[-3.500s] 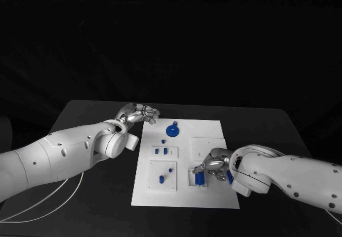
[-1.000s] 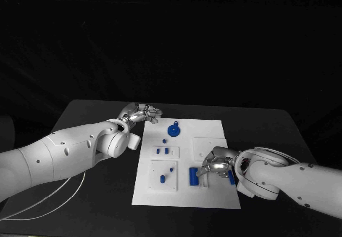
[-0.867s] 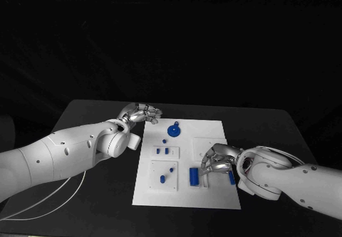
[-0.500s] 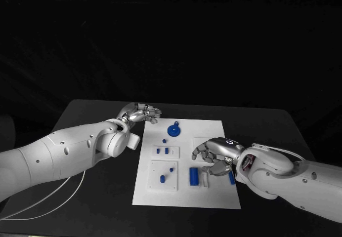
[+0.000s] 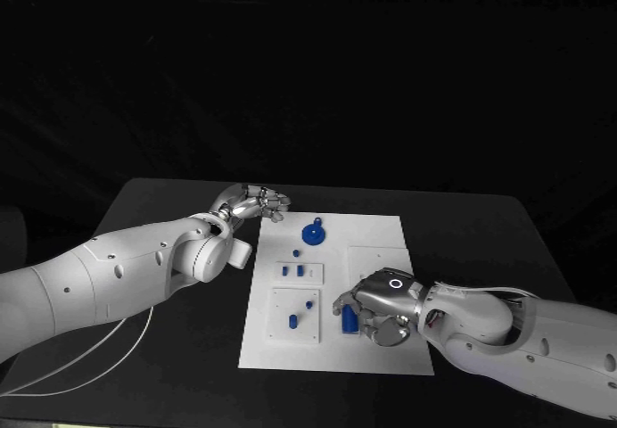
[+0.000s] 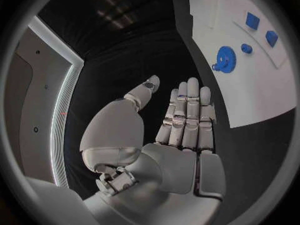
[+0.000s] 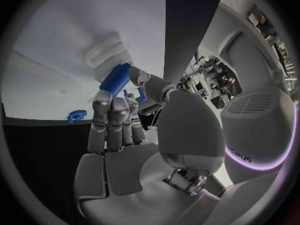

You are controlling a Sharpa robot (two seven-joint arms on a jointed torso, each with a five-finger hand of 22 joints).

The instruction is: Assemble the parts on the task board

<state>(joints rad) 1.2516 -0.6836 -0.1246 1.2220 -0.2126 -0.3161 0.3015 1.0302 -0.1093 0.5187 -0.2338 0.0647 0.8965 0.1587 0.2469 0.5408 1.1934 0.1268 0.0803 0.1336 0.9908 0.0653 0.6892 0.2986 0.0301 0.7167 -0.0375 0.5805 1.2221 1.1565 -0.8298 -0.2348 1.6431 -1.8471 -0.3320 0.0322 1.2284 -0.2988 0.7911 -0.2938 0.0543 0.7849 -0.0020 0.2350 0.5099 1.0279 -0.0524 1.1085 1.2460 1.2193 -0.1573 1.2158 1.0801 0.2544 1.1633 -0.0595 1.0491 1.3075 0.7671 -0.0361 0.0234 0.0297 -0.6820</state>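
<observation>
The white task board [image 5: 386,234] lies mid-table. A blue bar [image 5: 349,324] lies flat on its near right part, beside a raised white block [image 7: 106,57]. My right hand [image 5: 375,314] is lowered over that spot. In the right wrist view its fingertips [image 7: 105,101] and thumb meet the blue bar [image 7: 115,80]; whether they grip it I cannot tell. My left hand [image 5: 252,203] hovers at the board's far left corner with fingers straight and nothing in it [image 6: 187,120]. A blue gear [image 5: 311,235] lies near it on the board.
Two small blue blocks [image 5: 299,271] stand in a raised white plate at the board's middle. Two blue pegs [image 5: 301,315] sit in the near left plate. Black table [image 5: 168,232] surrounds the board on all sides.
My right hand rose from beside the blue bar, turned, and came down over it from the right. The bar has shifted a little to the left. The left hand has not moved.
</observation>
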